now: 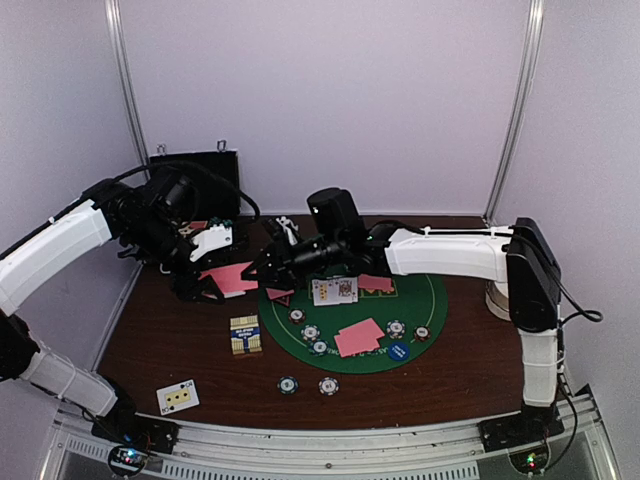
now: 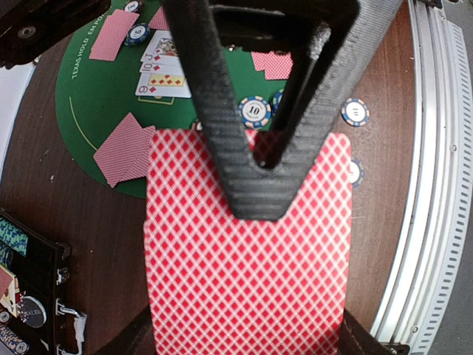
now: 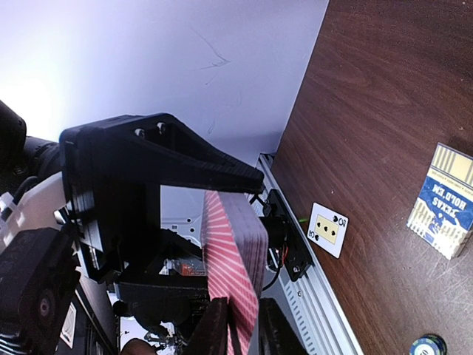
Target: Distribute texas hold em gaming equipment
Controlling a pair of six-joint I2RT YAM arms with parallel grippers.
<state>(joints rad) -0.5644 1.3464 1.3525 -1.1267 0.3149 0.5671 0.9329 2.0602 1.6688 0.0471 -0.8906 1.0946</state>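
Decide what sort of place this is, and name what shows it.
Probably a robot test cell staged as a poker table: a left arm and right arm mounted at the edge of the table, plain white walls, and a green Texas Hold'em mat with pink-backed cards and striped chips.

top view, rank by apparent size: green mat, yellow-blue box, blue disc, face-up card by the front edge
Green mat
Yellow-blue box and face-up card: too alike to rank
Blue disc smallest
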